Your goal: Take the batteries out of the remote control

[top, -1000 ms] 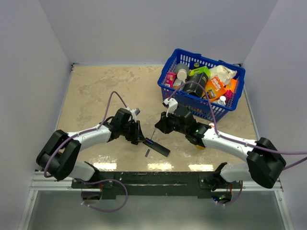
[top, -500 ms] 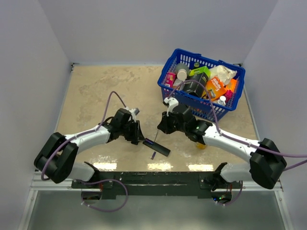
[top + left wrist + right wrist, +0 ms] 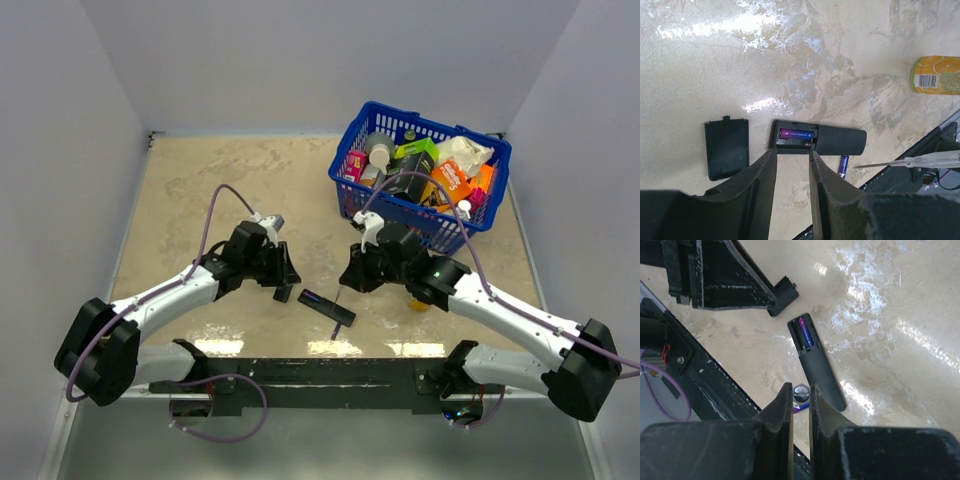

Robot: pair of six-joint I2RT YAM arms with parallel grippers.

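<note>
The black remote control lies flat near the table's front edge, also in the left wrist view and the right wrist view. One purplish battery sits in its open recess. A second battery lies loose beside the remote, on its near side. The black cover piece lies to the remote's left. My left gripper is open and empty, just short of the remote's open end. My right gripper is shut on the thin grey stick, above the loose battery.
A blue basket full of packages stands at the back right. An orange-printed can lies on its side right of the remote, under my right arm. The black front rail runs close in front of the remote.
My left gripper has drawn back from the remote's open end, leaving the cover piece in view. My right gripper has moved right and nearer with the stick. The loose battery has shifted right.
</note>
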